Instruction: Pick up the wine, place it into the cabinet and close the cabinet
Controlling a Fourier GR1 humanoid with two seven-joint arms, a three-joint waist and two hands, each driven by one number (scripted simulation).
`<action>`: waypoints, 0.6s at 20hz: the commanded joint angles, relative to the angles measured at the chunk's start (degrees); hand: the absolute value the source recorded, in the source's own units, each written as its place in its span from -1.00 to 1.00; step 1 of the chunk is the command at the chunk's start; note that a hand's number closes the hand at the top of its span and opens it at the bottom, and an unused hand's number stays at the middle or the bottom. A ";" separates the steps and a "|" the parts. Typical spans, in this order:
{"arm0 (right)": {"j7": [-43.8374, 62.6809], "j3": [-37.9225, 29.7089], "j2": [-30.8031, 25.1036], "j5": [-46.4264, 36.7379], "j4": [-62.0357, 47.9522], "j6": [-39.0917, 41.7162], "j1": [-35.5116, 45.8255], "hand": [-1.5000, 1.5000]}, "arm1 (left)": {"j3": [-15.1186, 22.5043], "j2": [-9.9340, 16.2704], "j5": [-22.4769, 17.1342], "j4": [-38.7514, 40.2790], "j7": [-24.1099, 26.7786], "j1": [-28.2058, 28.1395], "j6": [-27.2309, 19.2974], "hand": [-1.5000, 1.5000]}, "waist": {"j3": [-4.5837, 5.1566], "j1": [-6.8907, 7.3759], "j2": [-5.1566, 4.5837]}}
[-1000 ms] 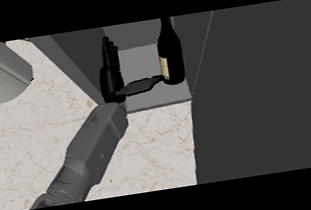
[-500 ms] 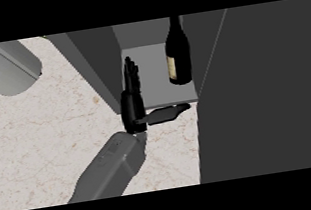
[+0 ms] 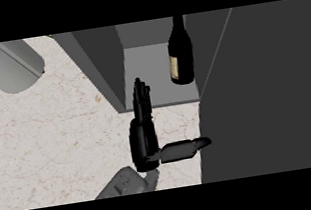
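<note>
One hand (image 3: 143,138) is showing over the marbled counter (image 3: 51,137) — which of the two it is cannot be told — with fingers (image 3: 142,99) stretching straight toward the cabinet (image 3: 99,59) and thumb pointing at the dark door (image 3: 275,89); it is gripping nothing. Inside the cabinet, the wine bottle (image 3: 179,53) is standing on the grey shelf — apart from the hand

The wine bottle (image 3: 178,53) neck is cut off at the top.
</note>
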State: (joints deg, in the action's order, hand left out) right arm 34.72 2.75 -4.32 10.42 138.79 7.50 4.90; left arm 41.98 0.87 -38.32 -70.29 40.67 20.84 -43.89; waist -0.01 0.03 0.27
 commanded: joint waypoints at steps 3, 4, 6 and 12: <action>2.21 -3.06 -0.93 4.60 4.80 -0.02 -0.96 -1.00 | 4.76 5.00 5.48 -17.87 -5.44 -8.18 -10.00 -1.00 | -0.03 0.36 0.09; 0.02 -2.08 -0.36 3.93 5.74 1.29 -4.17 -1.00 | 5.19 7.70 5.29 -20.86 -6.07 -11.23 -8.62 -1.00 | -0.04 0.26 0.08; -1.09 0.56 0.75 1.64 5.47 1.48 -4.79 -1.00 | 4.41 6.19 7.40 -20.32 -7.07 -10.47 -9.51 -1.00 | -0.01 0.00 -0.08; 4.86 -1.37 -1.08 5.50 8.81 1.09 -3.40 -1.00 | 5.02 9.87 8.22 -28.34 -5.99 -18.11 -4.50 -1.00 | 0.03 -0.08 -0.06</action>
State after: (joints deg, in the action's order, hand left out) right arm 33.99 1.19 -5.08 10.84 138.93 9.49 3.13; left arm 46.52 7.93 -30.57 -93.41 34.33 7.05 -50.61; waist -0.02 0.01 0.20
